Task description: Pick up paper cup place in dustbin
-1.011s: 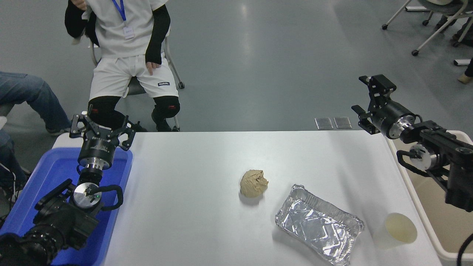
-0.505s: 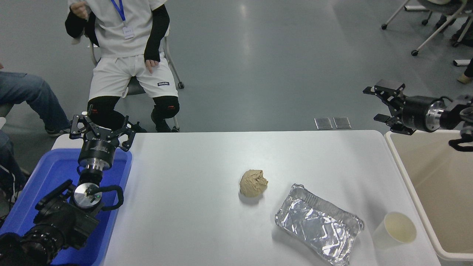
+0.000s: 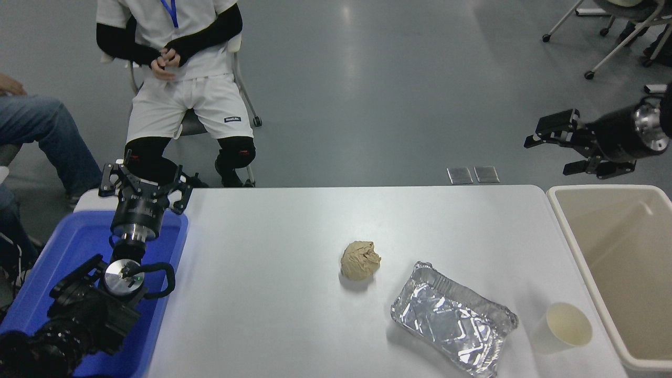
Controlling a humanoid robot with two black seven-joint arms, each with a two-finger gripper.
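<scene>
Your right gripper's (image 3: 554, 144) fingers (image 3: 556, 122) are spread wide and hold nothing; the gripper hangs in the air past the tabletop's (image 3: 273, 252) far right corner, above the floor and just beyond the far end of the dustbin (image 3: 564, 231), pointing to the picture's left. Your left gripper (image 3: 144, 184) sits parked at the lower left over the blue tub (image 3: 63, 252), its fingers (image 3: 108, 178) also splayed open with nothing between them. The paper cup (image 3: 562, 328) you want is on the tabletop near its front right corner, standing upright, its open top showing its cream inside; it lies between the foil tray (image 3: 454, 325) and the dustbin's long rim, close to both, and well apart from your right gripper. The crumpled tan paper ball (image 3: 360, 259) lies near the middle of the tabletop, just to the upper left of the foil tray. The dustbin stands off the tabletop's right edge and shows a bare beige inside. At the far side a person in white shorts (image 3: 178, 79) sits on a chair with hands clasped, and another person's jeans-clad leg (image 3: 37, 136) shows at the left edge.
</scene>
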